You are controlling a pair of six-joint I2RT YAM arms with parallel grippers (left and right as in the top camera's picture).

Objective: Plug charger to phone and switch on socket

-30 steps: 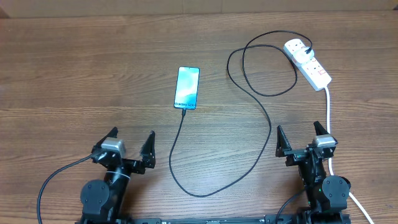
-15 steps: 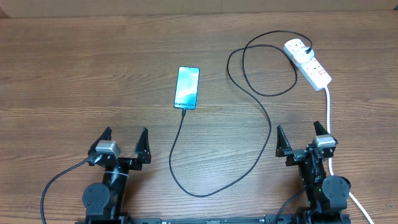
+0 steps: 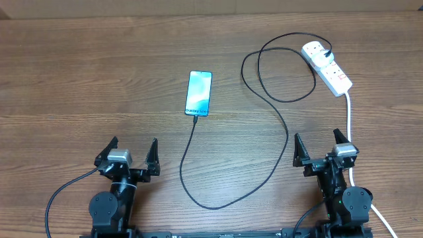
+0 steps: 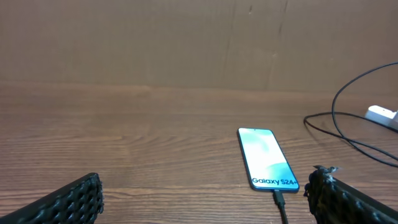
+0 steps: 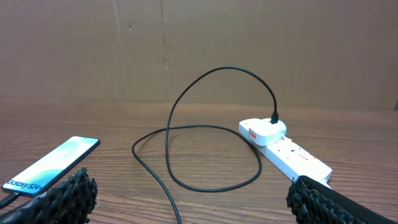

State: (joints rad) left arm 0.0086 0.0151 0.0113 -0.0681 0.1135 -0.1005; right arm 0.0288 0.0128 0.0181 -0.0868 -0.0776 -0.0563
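Observation:
The phone (image 3: 199, 92) lies flat mid-table with its blue screen lit; it also shows in the left wrist view (image 4: 267, 158) and the right wrist view (image 5: 50, 164). The black charger cable (image 3: 277, 119) has its tip in the phone's near end (image 4: 279, 199) and loops to its plug in the white socket strip (image 3: 326, 67), also seen in the right wrist view (image 5: 283, 148). My left gripper (image 3: 127, 153) is open and empty near the front left. My right gripper (image 3: 322, 149) is open and empty at the front right.
The strip's thick white lead (image 3: 349, 119) runs down the right side past my right arm. A brown cardboard wall (image 4: 186, 43) stands behind the wooden table (image 3: 79, 79).
My left gripper has come down slightly and shifted a little left. The right arm, phone and cable have not moved.

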